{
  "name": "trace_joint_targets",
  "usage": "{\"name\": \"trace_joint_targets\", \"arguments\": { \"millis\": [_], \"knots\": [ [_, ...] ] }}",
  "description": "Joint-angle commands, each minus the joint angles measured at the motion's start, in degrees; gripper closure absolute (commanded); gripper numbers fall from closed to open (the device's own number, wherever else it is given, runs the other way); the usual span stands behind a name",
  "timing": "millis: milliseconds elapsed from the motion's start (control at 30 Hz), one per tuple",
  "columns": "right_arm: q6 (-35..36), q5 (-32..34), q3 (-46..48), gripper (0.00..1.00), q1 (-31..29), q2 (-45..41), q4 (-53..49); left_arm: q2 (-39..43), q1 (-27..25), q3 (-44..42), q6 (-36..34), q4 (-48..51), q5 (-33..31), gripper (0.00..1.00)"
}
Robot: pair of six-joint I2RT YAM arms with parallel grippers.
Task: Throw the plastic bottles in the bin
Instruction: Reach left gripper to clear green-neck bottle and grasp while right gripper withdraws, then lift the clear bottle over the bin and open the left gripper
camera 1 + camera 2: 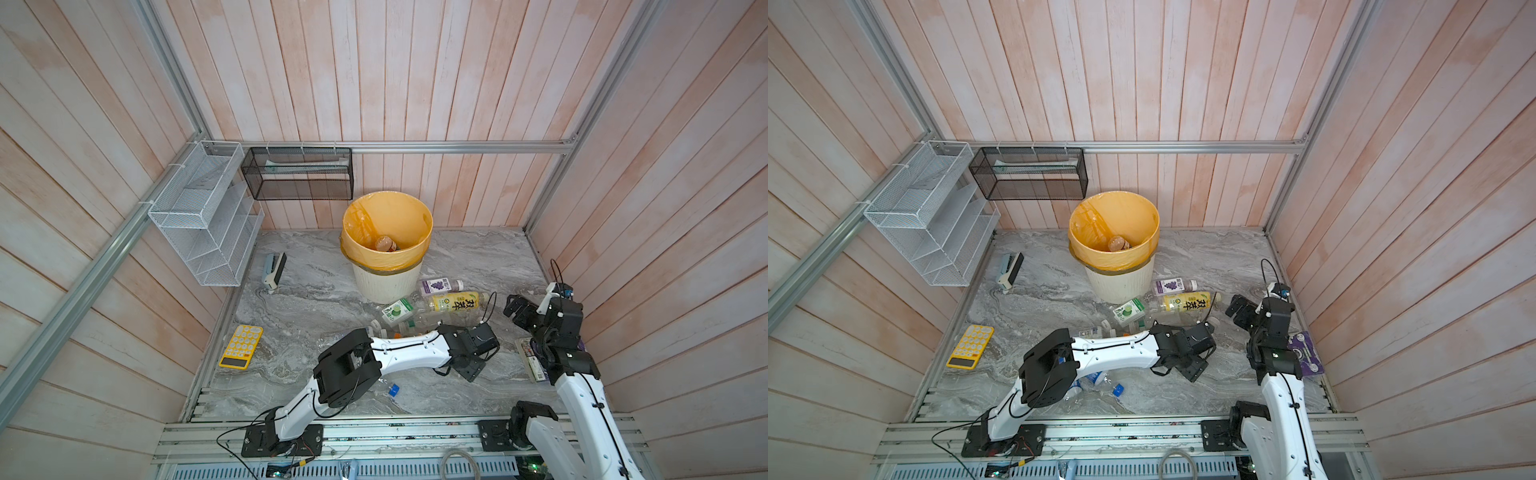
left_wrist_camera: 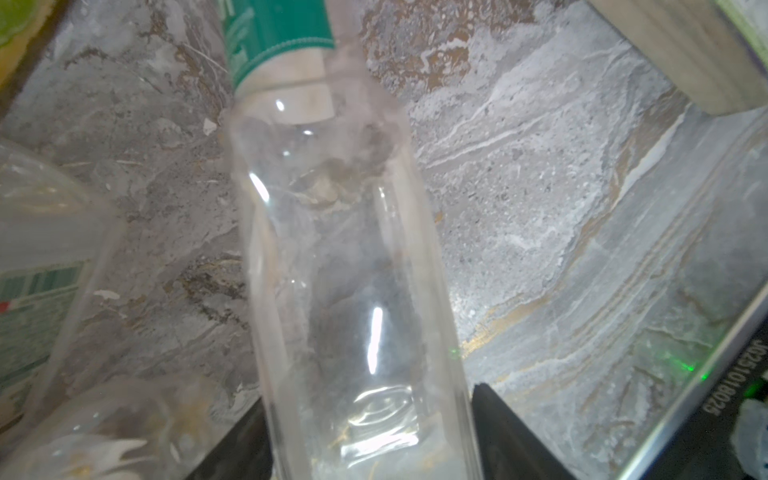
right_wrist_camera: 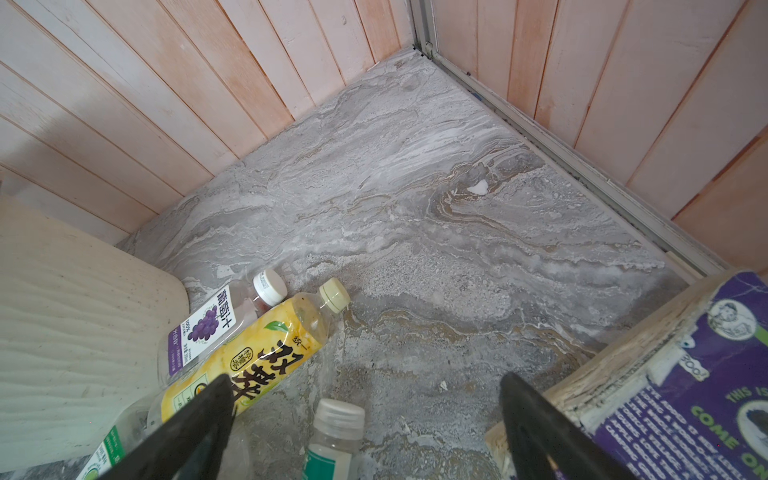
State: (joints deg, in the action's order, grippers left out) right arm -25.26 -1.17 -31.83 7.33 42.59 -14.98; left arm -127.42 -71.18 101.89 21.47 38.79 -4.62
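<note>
Left wrist view: left gripper [image 2: 370, 397] has its fingers [image 2: 498, 424] against both sides of the green-label bottle [image 2: 332, 249], low on the clear body. The bottle is lying on the bench [image 2: 561, 208]. Grasp looks centred, but the wall is thin, so squeeze only enough to hold or it may pop out. Lift straight up first, since the neighbouring bottles lie close beside. Bin [image 1: 386, 282] stands at the back with the yellow-label bottle [image 1: 455, 301] in between. Carry high, clear its rim, and let go over the middle. Right gripper [image 3: 365, 377] hangs spread wide, holding nothing. Leave it out of the path.
</note>
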Motion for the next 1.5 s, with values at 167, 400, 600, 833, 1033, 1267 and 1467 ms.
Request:
{"name": "trace_joint_targets", "arguments": {
  "millis": [167, 400, 600, 833, 1033, 1267, 1467],
  "knots": [
    [0.6, 0.6, 0.7, 0.01, 0.5, -1.8, 0.2, 2.1, -0.3, -2.4, -1.5, -3.3, 1.2, 0.51],
    [1.3, 0.7, 1.3, 0.01, 0.6, -5.8, 2.0, 11.9, -0.4, -10.1, -0.5, -11.7, 1.6, 0.54],
    [2.9, -3.7, 1.5, 0.01, 0.6, -6.7, 3.7, 24.1, -0.1, -18.1, 1.9, -18.4, -1.6, 0.55],
    [3.7, -7.0, 0.1, 0.01, 0.7, -6.2, 4.8, 41.0, -0.1, -28.3, 2.9, -22.2, -14.2, 0.56],
    [2.4, -12.2, 0.6, 0.03, 0.6, -5.1, 8.0, 56.7, -0.1, -36.5, -0.3, -25.4, -29.2, 0.56],
    [1.4, -17.3, 0.4, 0.09, -1.1, -3.1, 10.6, 61.5, 15.5, -33.3, -4.0, -24.2, -19.7, 0.52],
    [1.8, -16.2, -1.2, 0.09, -7.2, -0.1, 10.2, 39.0, 30.9, -1.5, -6.8, -6.3, -1.0, 0.47]
  ]
}}
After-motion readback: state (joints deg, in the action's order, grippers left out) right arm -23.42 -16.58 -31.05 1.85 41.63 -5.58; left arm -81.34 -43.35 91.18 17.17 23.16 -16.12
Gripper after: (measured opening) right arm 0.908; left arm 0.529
